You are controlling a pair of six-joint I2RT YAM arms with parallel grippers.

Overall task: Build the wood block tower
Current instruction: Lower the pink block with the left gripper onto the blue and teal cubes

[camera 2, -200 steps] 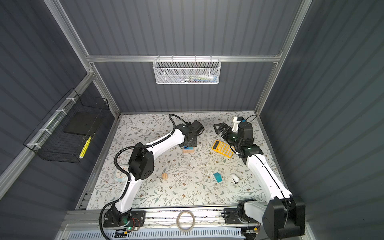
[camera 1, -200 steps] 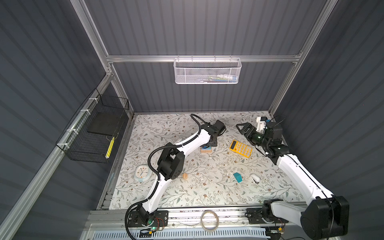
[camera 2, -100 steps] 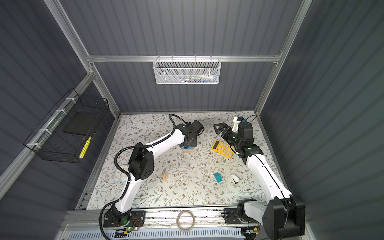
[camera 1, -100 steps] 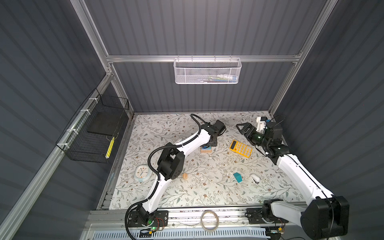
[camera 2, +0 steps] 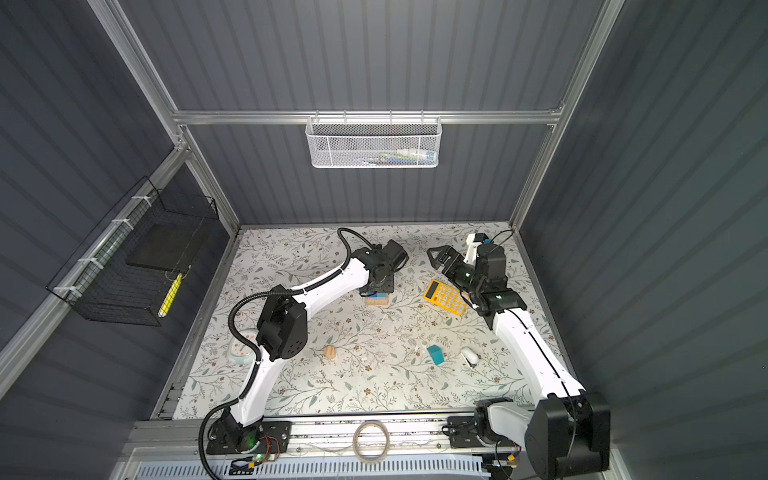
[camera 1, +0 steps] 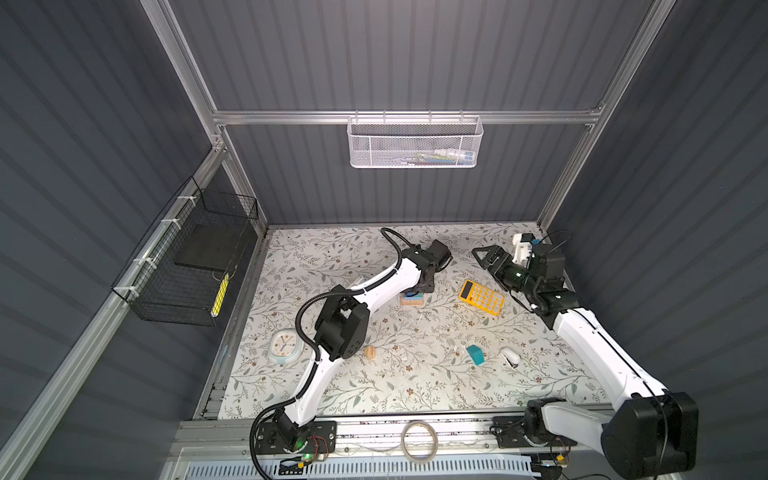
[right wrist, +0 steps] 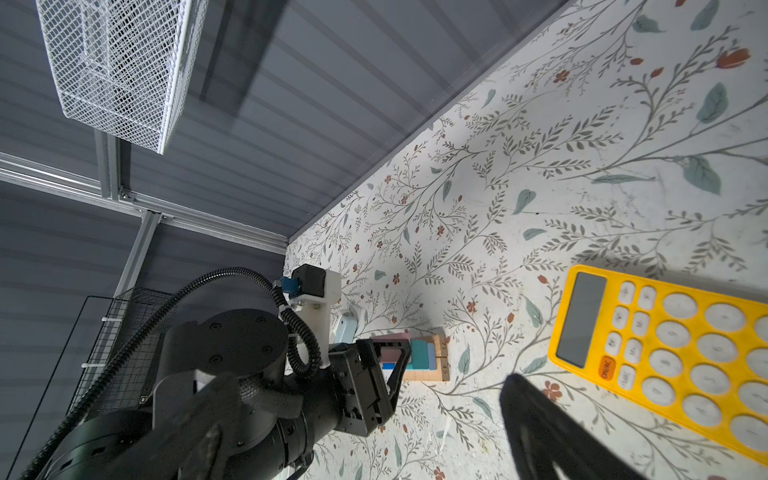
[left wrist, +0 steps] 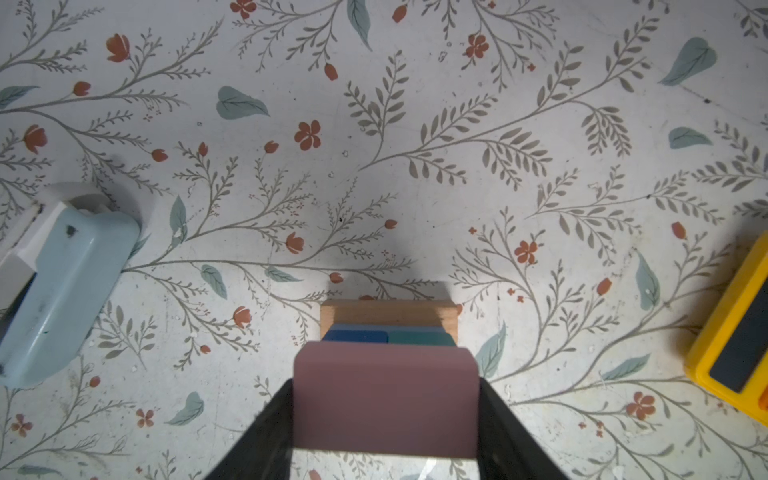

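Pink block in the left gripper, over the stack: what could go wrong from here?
1. Pink block could land off-centre on the dark blue block and teal block and tip.
2. Left gripper pressing down could shove those two off the tan base.
3. Retreating, it may clip the nearby stapler.

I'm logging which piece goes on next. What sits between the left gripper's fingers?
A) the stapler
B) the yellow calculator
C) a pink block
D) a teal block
C: in the left wrist view the pink block sits clamped in the left gripper, over the stack.
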